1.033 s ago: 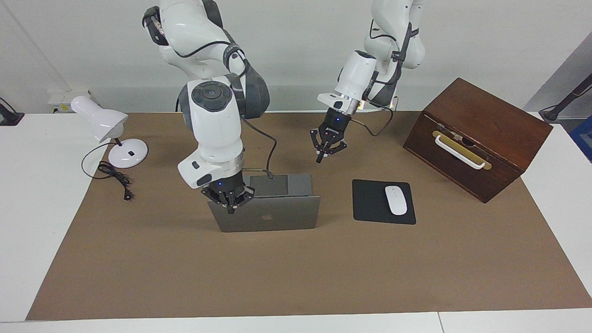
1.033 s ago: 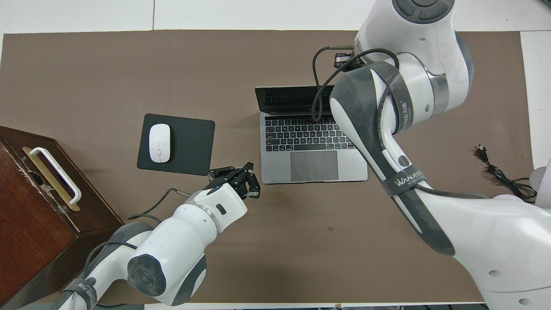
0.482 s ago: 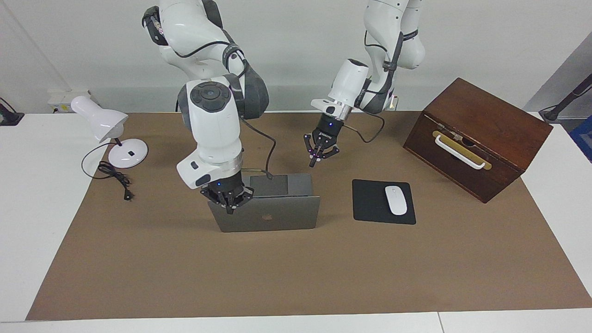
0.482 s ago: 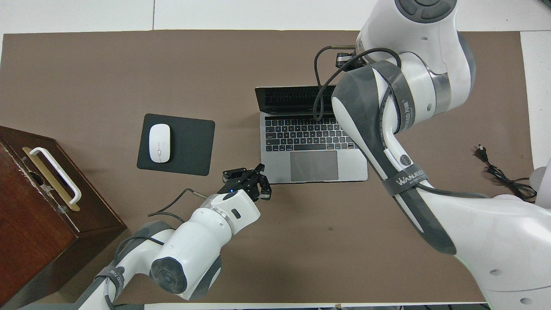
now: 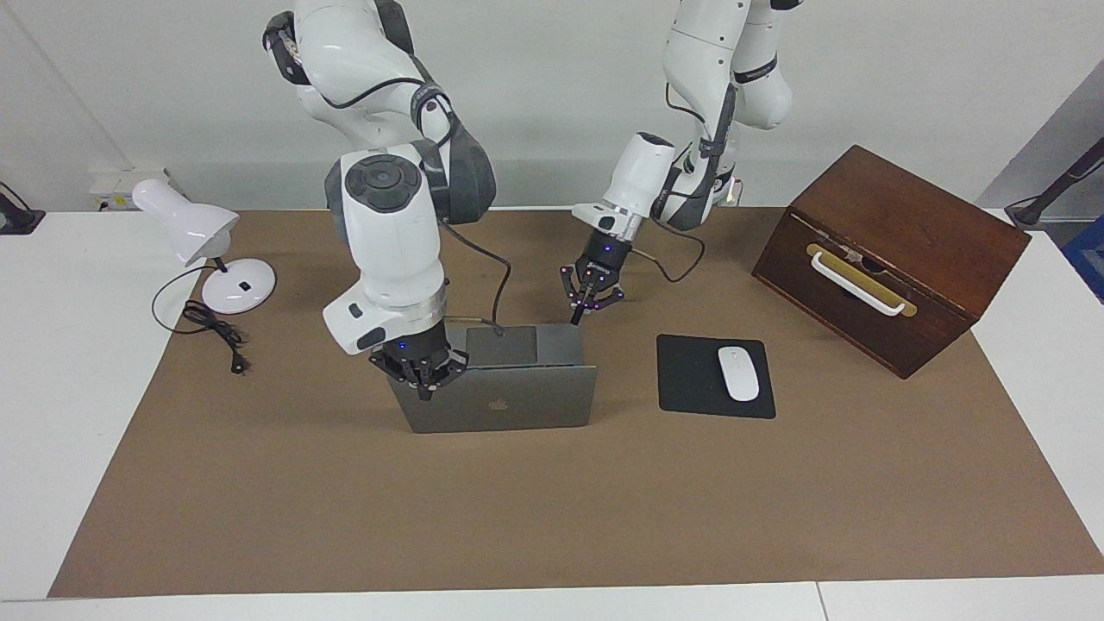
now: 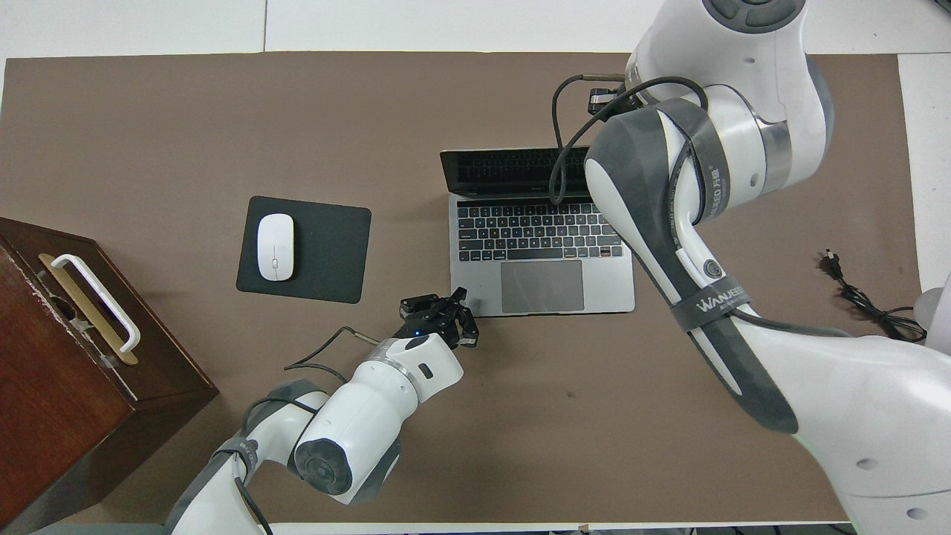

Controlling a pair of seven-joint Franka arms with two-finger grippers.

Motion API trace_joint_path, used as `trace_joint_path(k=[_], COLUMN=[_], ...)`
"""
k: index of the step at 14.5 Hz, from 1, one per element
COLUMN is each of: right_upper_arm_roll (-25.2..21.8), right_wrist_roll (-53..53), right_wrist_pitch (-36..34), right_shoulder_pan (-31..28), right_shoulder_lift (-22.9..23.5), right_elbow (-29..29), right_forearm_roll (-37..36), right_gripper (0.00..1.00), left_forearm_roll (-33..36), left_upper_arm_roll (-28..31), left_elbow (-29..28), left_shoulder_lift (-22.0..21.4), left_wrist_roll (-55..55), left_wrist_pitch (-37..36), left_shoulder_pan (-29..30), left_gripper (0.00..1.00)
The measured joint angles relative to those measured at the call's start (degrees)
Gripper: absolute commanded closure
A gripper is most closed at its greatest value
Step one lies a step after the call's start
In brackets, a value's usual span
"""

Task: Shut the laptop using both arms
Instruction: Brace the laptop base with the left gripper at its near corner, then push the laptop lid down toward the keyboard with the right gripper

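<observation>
Keyboard shows only overhead; lid logo only facing

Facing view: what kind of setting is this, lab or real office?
Most likely a robot lab with a staged desk scene. Two Franka arms stand at a white table under a brown mat, with props spread apart: an open laptop, a desk lamp, unplugged, and a wooden box.

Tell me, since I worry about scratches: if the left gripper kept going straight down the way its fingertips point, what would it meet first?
Most likely the laptop: the shut left gripper points down at the deck's corner nearest the robots, toward the left arm's end. Depth is unclear; it could just miss onto the brown mat.
</observation>
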Motion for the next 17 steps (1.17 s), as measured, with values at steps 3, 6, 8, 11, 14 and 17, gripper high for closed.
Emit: trace_joint_path(k=[3,6,8,11,14,17], right_upper_arm_roll=[0.0,0.0,0.01,0.09,0.19,0.26], right_wrist_roll=[0.0,0.0,0.0,0.0,0.0,0.0], right_wrist_pitch=[0.38,0.83,0.79,-0.53,-3.12,-4.06], right_shoulder_pan=[-0.13,-0.45,-0.52,-0.41,0.05,0.22], right_shoulder_lift=[0.0,0.0,0.0,-0.13,-0.59,-1.32], right_elbow=[-0.39,-0.51,-0.6,-0.63,-0.64,-1.69], right_forearm_roll=[0.01,0.02,0.98,3.06,4.79,5.75], right_gripper=[1.0,1.0,1.0,1.0,1.0,1.0], left_forearm_roll=[0.22,1.51,2.05,3.04,4.58,5.43], left_upper_arm_roll=[0.05,0.23,0.27,0.33,0.52,0.71], left_elbow=[0.14,0.32,0.93,1.61,1.79,1.81], left_shoulder_lift=[0.23,1.41,2.48,3.64,4.43,4.61], left_wrist_roll=[0.12,0.17,0.17,0.23,0.23,0.29], left_wrist_pitch=[0.0,0.0,0.0,0.0,0.01,0.01], left_shoulder_pan=[-0.08,-0.08,-0.08,-0.07,0.01,0.05], left_gripper=[1.0,1.0,1.0,1.0,1.0,1.0])
